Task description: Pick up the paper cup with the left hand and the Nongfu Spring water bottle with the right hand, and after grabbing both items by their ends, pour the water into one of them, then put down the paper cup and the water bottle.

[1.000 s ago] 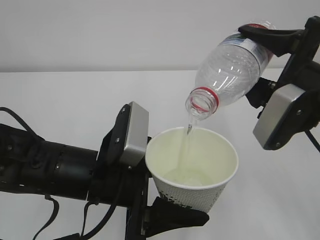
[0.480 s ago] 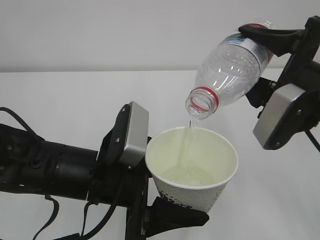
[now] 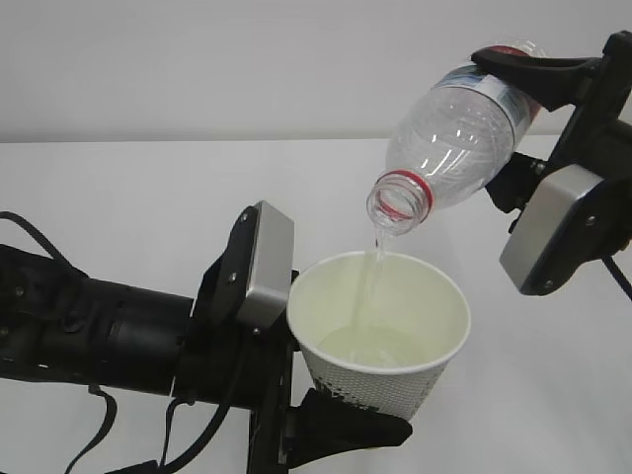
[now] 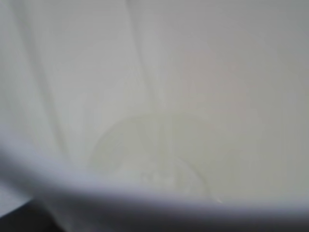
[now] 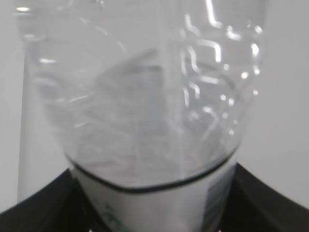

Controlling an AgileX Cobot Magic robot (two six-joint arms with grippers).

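Note:
My left gripper (image 3: 318, 397) is shut on the white paper cup (image 3: 433, 318), held upright by its lower end, with one black finger (image 3: 355, 429) showing under it. My right gripper (image 3: 518, 120) is shut on the base end of the clear Nongfu Spring water bottle (image 3: 449, 138), which is tilted mouth-down over the cup. A thin stream of water (image 3: 373, 269) falls from the red-ringed mouth into the cup. The left wrist view is filled by the cup's inside (image 4: 203, 82), with a shallow pool of water (image 4: 145, 157). In the right wrist view the bottle (image 5: 145, 96) sits between black fingers (image 5: 36, 212).
A white table (image 3: 128, 207) lies below both arms and a pale wall rises behind it. The silver-grey camera boxes (image 3: 265, 265) (image 3: 558, 229) sit close to the cup's rim and beside the bottle's shoulder.
Both arms have stayed in place. The water keeps running from the bottle into the cup.

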